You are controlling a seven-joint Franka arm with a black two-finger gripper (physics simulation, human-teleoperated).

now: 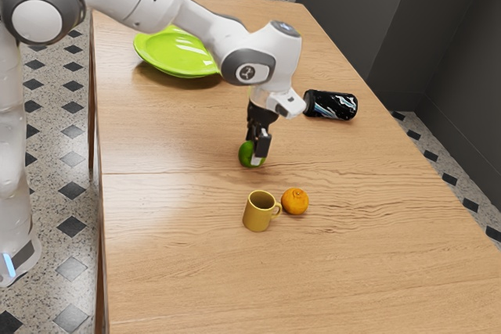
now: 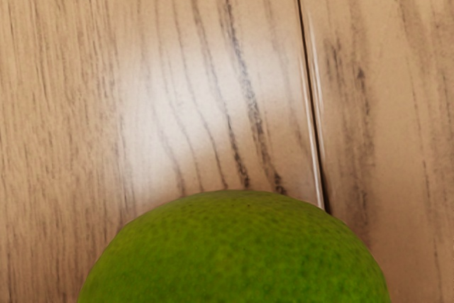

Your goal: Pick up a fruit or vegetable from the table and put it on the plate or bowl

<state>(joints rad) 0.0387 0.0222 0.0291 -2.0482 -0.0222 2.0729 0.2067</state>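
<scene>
1. Lime (image 1: pixel 247 156) sits mid-desk (image 1: pixel 196 271), on the plank seam, straight under the gripper (image 1: pixel 259 151); round, no long axis.
2. Clenched or released: cannot tell.
3. Green plate (image 1: pixel 174 52) lies well apart, by the desk's far edge.

The wooden desk (image 1: pixel 196 271) has a seam running across its middle. A bright green plate (image 1: pixel 176 52) lies at its far end. A black can (image 1: pixel 330 105) lies on its side toward the exterior view's right. A green lime (image 1: pixel 246 154) is just beyond the seam. Nearer, a yellow mug (image 1: pixel 258 210) stands upright, an orange (image 1: pixel 295 201) just beside it.
</scene>
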